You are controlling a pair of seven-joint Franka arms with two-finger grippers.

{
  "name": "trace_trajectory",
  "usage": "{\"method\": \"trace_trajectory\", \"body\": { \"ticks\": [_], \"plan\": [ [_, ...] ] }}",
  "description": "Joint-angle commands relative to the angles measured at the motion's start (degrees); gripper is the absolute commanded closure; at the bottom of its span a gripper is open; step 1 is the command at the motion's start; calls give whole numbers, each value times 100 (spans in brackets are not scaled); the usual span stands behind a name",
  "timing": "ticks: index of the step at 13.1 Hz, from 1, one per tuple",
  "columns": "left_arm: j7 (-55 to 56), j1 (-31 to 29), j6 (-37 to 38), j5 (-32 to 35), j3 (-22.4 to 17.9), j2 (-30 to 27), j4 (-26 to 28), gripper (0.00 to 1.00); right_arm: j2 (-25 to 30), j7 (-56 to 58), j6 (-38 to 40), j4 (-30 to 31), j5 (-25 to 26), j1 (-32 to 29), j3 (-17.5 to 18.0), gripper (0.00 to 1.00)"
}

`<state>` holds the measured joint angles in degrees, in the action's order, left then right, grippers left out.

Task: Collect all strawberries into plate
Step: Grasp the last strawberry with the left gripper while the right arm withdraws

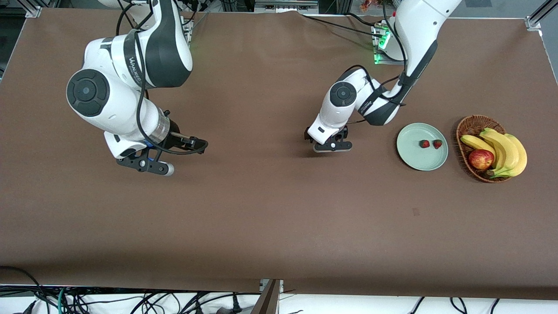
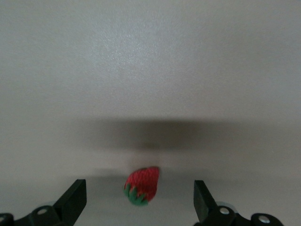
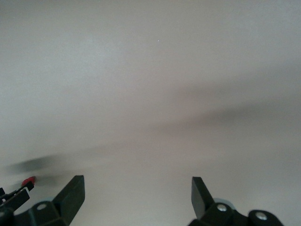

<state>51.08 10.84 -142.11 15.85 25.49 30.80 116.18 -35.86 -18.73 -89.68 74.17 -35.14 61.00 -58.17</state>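
Two strawberries (image 1: 424, 143) (image 1: 437, 143) lie side by side on the pale mint-green plate (image 1: 414, 158), toward the left arm's end of the table. A third strawberry (image 2: 141, 186), red with a green cap, lies on the table between the open fingers of my left gripper (image 2: 139, 189). In the front view that gripper (image 1: 332, 147) is low over the table near the middle and hides this berry. My right gripper (image 1: 150, 165) is open and empty, over bare table toward the right arm's end; its wrist view (image 3: 136, 186) shows only tabletop between the fingers.
A brown wicker basket (image 1: 463, 131) stands beside the plate, closer to the table's end, holding bananas (image 1: 503, 150) and a red-yellow apple (image 1: 481, 158). Brown tabletop lies between the left gripper and the plate.
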Motion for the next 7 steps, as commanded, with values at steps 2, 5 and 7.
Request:
{"method": "trace_trajectory", "body": {
  "ticks": [2,5,7],
  "plan": [
    [130,6,8,164,-9,189,-183,7,79,536,12,168,-90,-193,-37,0],
    [261,67,16,164,-9,268,-157,27,551,546,55,151,216,-1455,1208,0],
    [341,120,78,164,-9,286,-148,57,1026,555,266,168,856,-2124,1937,0]
  ]
}}
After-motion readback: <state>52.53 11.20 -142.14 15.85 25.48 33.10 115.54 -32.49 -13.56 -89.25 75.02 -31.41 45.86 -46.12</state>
